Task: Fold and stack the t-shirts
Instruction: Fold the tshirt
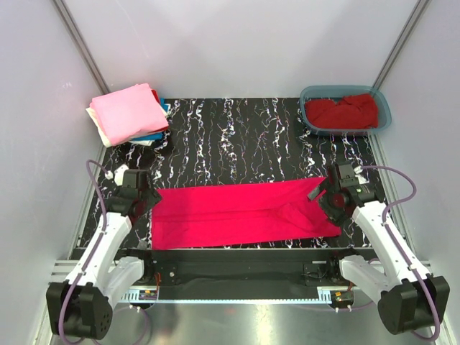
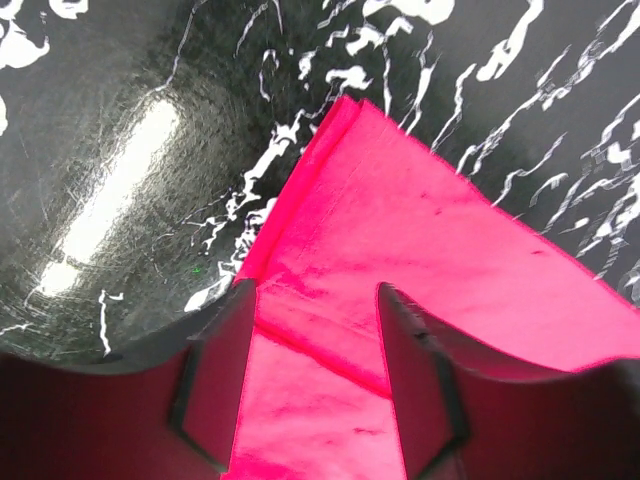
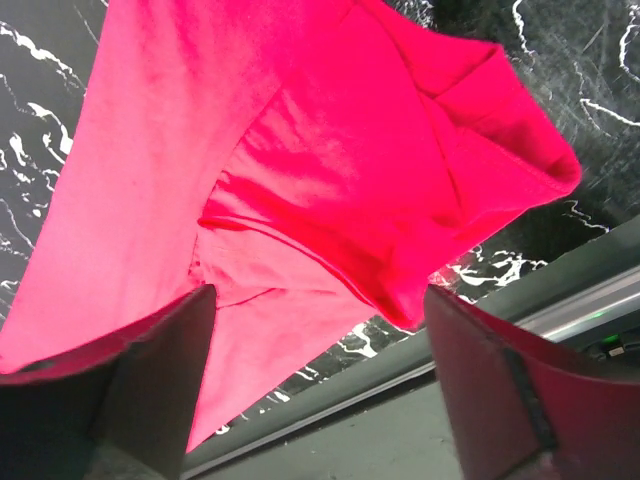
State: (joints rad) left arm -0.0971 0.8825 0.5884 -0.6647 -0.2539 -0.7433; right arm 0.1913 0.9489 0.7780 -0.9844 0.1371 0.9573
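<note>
A bright pinkish-red t-shirt lies folded lengthwise into a long band on the black marbled table. My left gripper is open over its left end; in the left wrist view the jaws stand apart above the shirt's corner, holding nothing. My right gripper is open over the right end; in the right wrist view the jaws stand wide above the folded sleeve. A stack of folded shirts, light pink on top with cream, blue and red beneath, sits at the back left.
A teal plastic tub at the back right holds a crumpled darker red shirt. Grey walls enclose the table. The table's near edge and metal rail run just below the shirt.
</note>
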